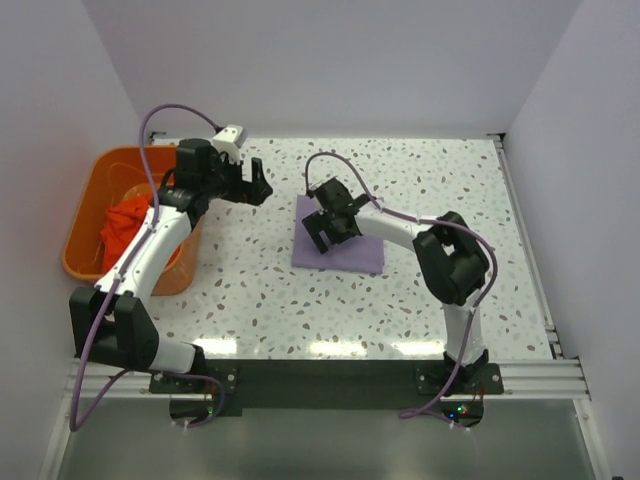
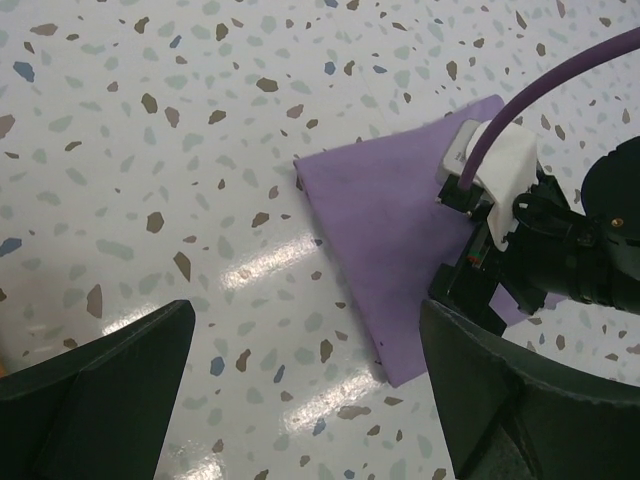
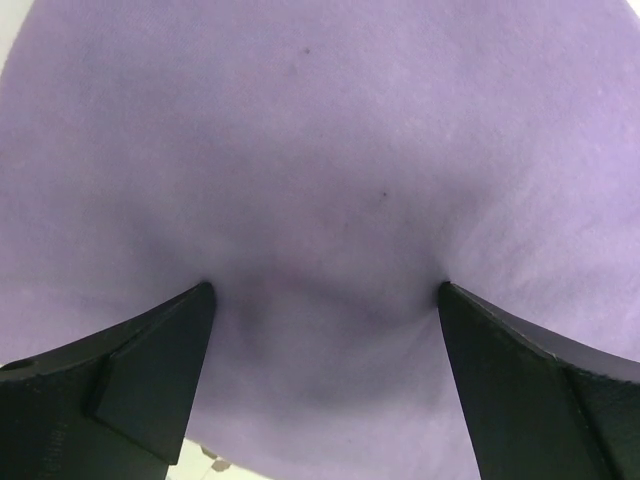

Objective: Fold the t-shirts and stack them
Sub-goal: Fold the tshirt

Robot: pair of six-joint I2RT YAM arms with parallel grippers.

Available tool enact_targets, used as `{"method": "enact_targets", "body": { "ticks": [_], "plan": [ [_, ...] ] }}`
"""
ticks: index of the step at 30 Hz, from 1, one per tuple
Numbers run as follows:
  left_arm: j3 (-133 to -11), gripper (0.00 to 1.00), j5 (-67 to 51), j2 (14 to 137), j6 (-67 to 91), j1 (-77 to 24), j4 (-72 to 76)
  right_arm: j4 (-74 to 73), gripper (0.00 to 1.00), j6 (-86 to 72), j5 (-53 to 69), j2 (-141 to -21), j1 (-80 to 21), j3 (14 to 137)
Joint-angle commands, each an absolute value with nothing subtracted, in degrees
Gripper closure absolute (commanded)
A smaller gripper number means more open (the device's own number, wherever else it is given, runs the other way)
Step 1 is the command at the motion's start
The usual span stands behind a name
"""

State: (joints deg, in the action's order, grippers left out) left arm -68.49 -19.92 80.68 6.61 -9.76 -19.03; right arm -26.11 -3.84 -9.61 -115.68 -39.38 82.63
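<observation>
Mid-table, the folded lavender t-shirt (image 1: 352,256) sits under the right gripper (image 1: 328,222), spread wide and pressing in (not pinching), so I'd flatten it gently, then send the wide-open left gripper (image 1: 256,186) for the orange-red t-shirt (image 1: 125,220) in the orange basket (image 1: 78,228).

At the top view's left, the left arm (image 1: 150,245) covers part of the orange-red t-shirt (image 1: 124,216) in the basket (image 1: 76,232). The right hand (image 1: 328,231) hides the upper left of the lavender t-shirt (image 1: 352,256), which the right wrist view's edges cut off.
</observation>
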Motion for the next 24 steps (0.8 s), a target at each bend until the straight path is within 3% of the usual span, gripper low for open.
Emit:
{"method": "enact_targets", "body": {
  "ticks": [1, 6, 14, 24],
  "plan": [
    [-68.3, 0.0, -20.1, 79.4, 5.8, -9.4, -18.7, -24.8, 0.01, -2.6, -11.4, -118.8, -39.0, 84.9],
    [-68.4, 0.0, -18.8, 79.0, 6.0, -9.1, -18.3, -22.9, 0.01, -3.3, -8.3, -123.6, -39.0, 88.8],
    [-70.1, 0.0, -17.9, 79.0, 5.4, -7.6, -20.2, -23.4, 0.01, -2.6, -6.8, -132.6, -39.0, 105.5],
    [-67.2, 0.0, -18.6, 78.8, 6.4, -8.1, -16.2, -24.9, 0.01, -1.1, -5.7, -114.8, -37.3, 105.2]
  ]
}}
